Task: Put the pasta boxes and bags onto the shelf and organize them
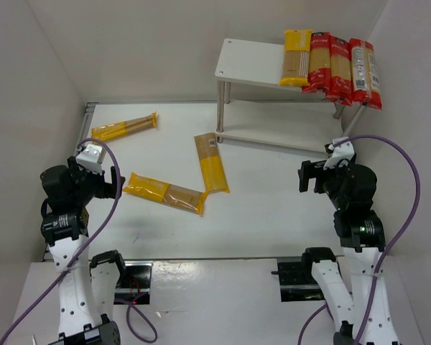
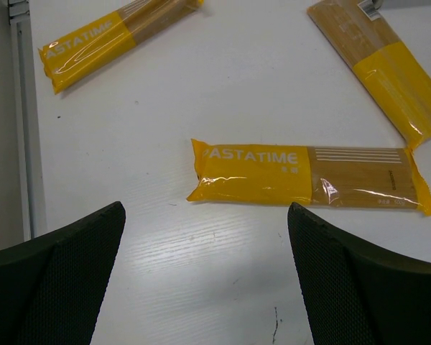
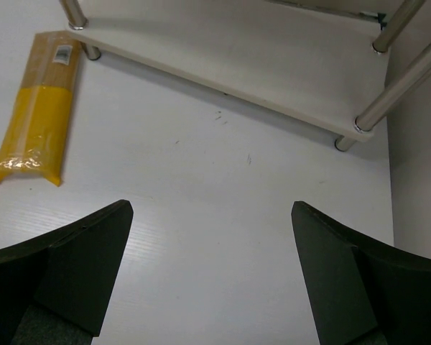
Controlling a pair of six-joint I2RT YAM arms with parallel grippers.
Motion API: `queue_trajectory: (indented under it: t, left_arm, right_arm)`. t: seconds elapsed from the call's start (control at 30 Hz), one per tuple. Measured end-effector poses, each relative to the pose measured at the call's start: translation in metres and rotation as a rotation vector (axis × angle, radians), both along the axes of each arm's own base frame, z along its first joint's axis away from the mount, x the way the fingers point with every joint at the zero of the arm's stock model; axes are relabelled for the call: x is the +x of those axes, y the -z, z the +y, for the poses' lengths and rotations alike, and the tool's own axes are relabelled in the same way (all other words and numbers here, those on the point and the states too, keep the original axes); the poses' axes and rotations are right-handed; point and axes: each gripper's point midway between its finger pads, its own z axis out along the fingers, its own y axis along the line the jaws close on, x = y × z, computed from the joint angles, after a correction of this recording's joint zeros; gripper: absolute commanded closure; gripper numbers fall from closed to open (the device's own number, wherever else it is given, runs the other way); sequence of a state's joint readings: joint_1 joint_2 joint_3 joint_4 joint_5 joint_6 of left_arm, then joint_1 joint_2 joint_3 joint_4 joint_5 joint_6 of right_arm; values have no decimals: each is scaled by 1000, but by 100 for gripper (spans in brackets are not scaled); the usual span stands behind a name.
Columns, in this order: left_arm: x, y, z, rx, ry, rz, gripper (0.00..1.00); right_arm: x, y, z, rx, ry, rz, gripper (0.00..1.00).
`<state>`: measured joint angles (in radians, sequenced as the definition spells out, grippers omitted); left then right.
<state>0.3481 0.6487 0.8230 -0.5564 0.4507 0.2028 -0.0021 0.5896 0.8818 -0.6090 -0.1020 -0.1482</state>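
Observation:
The white shelf (image 1: 248,61) stands at the back right; its lower board (image 3: 223,61) shows in the right wrist view. On its top board lie one yellow packet (image 1: 297,57) and three red packets (image 1: 343,70). Three yellow packets lie on the table: one at the back left (image 1: 123,127) (image 2: 100,43), one in the middle (image 1: 211,162) (image 2: 384,61) (image 3: 39,115), one near the left arm (image 1: 165,192) (image 2: 305,176). My left gripper (image 1: 119,185) (image 2: 205,237) is open and empty just short of that near packet. My right gripper (image 1: 304,177) (image 3: 212,237) is open and empty over bare table in front of the shelf.
White walls close in the table at the back and both sides. A metal rail (image 2: 21,108) runs along the table's left edge. The shelf's right-hand silver legs (image 3: 399,86) stand close to the right wall.

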Motion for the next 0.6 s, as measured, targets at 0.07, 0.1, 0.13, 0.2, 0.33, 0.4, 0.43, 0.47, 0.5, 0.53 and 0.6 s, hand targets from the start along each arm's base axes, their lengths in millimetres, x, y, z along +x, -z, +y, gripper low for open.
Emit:
queue_trajectory:
  t: [0.07,0.1,0.13,0.2,0.33,0.4,0.43,0.47,0.5,0.53,0.6]
  left_arm:
    - [-1,-2,-1,1,3,-7,1]
    - [-2,-2,-2,1,5,-9,1]
    - [-2,-2,-2,0,7,-10,1]
    - [-3,-3,-2,0,7,-12,1]
    - [-4,-3,6,0,-28,-14,1]
    - [-5,-4,11,3,-50,-18,1]
    - [-5,-5,13,4,-59,-21,1]
    - [-6,-5,14,5,-66,-23,1]
    - [-6,-6,15,5,-71,-24,1]
    - [-6,-5,16,5,-72,-23,1]
    - [-6,-5,16,5,-74,-23,1]
  right_arm:
    - [-5,-4,-1,5,-9,-28,0]
    - [-7,-6,-3,5,-5,-42,0]
    - [-10,-9,-6,3,3,-57,0]
    - [-16,-16,-11,0,19,-93,0]
    - [-24,-27,-15,-12,30,-149,0]
    - [-25,-27,-15,-15,26,-152,0]
    - [-24,-27,-16,-16,27,-149,0]
    - [-24,-26,-17,-18,28,-146,0]
    - [-23,-25,-17,-20,26,-143,0]
    - [-23,-25,-17,-20,22,-141,0]
    - [-22,-24,-16,-20,14,-137,0]
